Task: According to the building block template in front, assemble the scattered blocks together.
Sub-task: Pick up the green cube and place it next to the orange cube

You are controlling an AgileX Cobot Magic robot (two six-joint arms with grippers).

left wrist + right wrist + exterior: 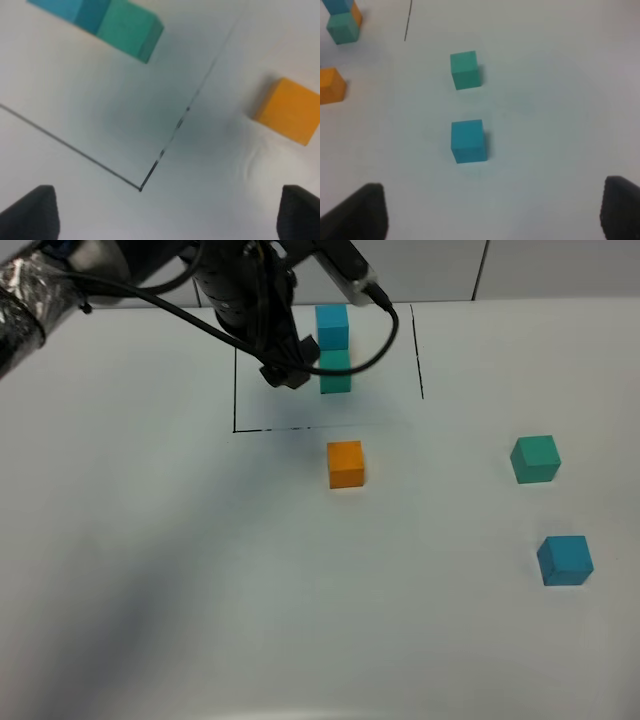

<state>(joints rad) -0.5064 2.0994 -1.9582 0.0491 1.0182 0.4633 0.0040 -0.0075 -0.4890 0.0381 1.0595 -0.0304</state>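
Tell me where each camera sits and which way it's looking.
Exterior high: mounted above, looking down on the table; the left arm shows beside the three-block template.
Left wrist: on the left arm, facing down past the open left claw at the three-block template and orange cube.
Right wrist: facing down past the open right claw at the green cube and blue cube.
Shared: all three views show the orange cube.

3 scattered blocks (346,464) (535,459) (565,560), 1 building block template (333,348)
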